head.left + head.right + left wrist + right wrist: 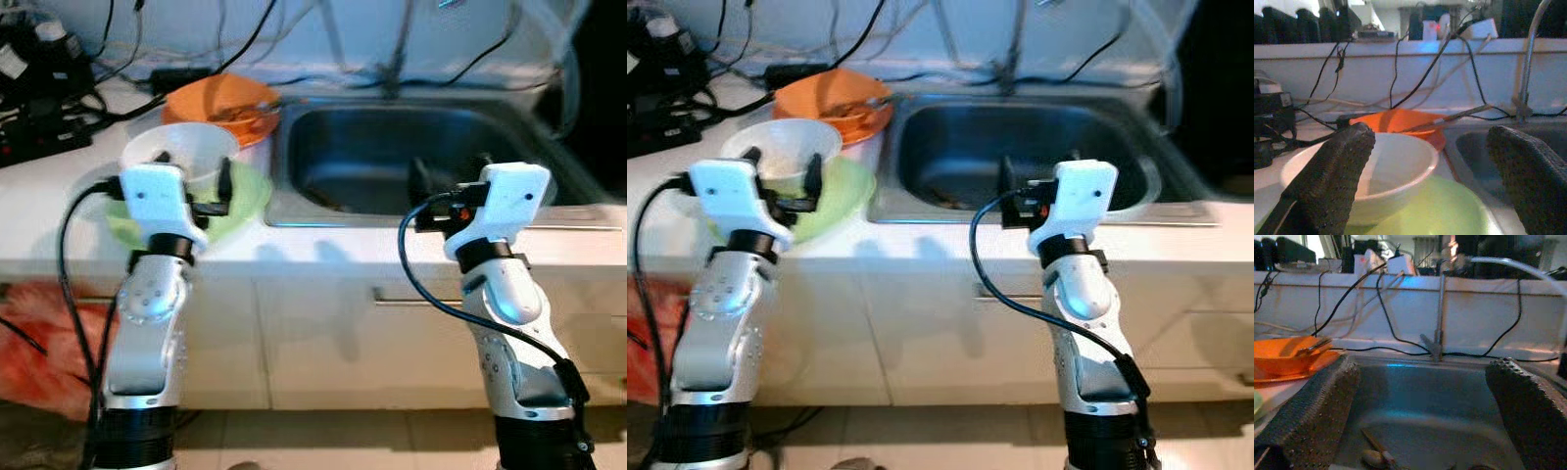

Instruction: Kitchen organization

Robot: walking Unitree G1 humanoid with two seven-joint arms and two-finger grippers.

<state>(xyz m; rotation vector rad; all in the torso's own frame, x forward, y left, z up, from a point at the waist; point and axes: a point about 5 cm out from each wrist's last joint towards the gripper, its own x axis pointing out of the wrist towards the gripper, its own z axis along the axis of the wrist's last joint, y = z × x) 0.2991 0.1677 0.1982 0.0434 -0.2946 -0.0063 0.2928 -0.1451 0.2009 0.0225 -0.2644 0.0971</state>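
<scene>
A white bowl (181,149) stands on a light green plate (245,201) on the white counter, left of the steel sink (411,147). Behind them an orange bowl (220,103) holds utensils (1449,120). My left gripper (782,168) is open at the white bowl's near rim, one finger in front of the bowl and the other to its right, holding nothing. My right gripper (1038,168) is open over the sink's front edge, pointing into the basin. A spoon (1376,455) lies on the sink bottom. The faucet (1439,318) rises behind the basin.
Black electrical boxes and cables (39,88) crowd the back left of the counter and trail along the wall. A red-orange bundle (39,343) lies on the floor at the left. Below the counter, the cabinet fronts carry a handle (411,299).
</scene>
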